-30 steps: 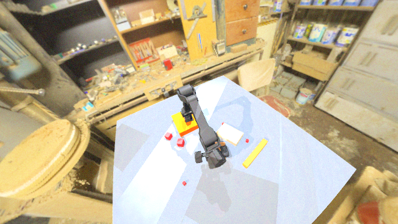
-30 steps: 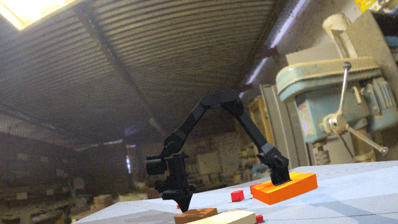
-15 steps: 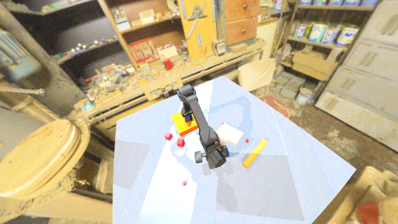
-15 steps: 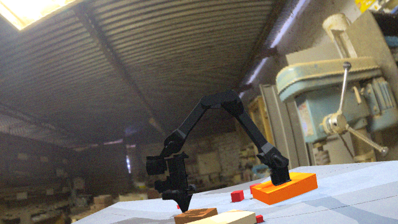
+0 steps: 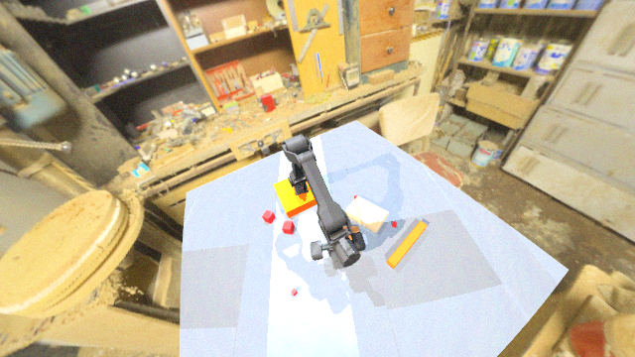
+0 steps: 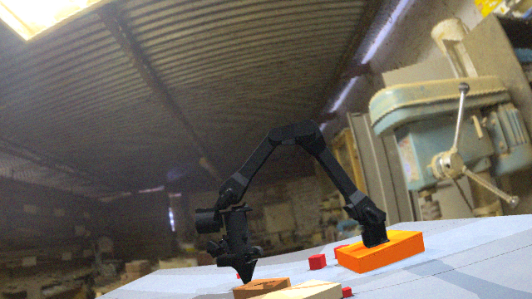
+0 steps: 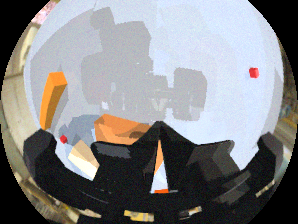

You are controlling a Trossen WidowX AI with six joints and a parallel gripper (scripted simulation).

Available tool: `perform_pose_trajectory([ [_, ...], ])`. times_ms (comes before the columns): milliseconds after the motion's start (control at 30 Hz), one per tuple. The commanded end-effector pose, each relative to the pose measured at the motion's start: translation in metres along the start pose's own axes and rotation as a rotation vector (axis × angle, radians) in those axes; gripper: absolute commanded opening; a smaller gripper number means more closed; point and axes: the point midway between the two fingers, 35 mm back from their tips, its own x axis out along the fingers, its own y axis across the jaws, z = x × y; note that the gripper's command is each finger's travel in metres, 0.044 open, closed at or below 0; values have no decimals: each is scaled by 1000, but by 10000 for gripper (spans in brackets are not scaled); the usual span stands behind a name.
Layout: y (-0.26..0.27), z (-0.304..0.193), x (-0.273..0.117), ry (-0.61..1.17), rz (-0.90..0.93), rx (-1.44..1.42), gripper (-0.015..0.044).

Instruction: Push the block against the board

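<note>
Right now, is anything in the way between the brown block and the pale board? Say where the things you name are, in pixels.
Nothing visible stands between the brown block (image 5: pixel 352 229) (image 6: pixel 263 285) (image 7: pixel 117 129) and the pale board (image 5: pixel 367 214) (image 6: pixel 312 289) (image 7: pixel 84 161). One small red cube (image 5: pixel 394 224) (image 6: pixel 347 292) (image 7: pixel 63 139) sits on the board's other side, outside that path.

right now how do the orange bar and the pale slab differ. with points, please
The orange bar (image 5: pixel 407 244) (image 7: pixel 54 100) is long and narrow, while the pale slab (image 5: pixel 367 213) (image 6: pixel 312 291) (image 7: pixel 84 159) is much broader for its length. The bar is deep orange-yellow; the slab is cream. In the top view, the slab sits nearer the arm's base than the bar does. Both lie flat.
</note>
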Motion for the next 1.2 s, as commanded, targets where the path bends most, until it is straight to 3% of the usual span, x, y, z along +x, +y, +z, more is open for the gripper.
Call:
perform_pose_trajectory([
  [0,-2,-1,6,9,-11,-1,0],
  [267,-2,-1,6,9,-11,-1,0],
  [467,0,3,-49,9,-11,-1,0],
  [700,0,3,-48,9,-11,4,0],
  [967,-10,11,2,7,-13,227,0],
  [1167,-10,11,6,7,-13,246,0],
])
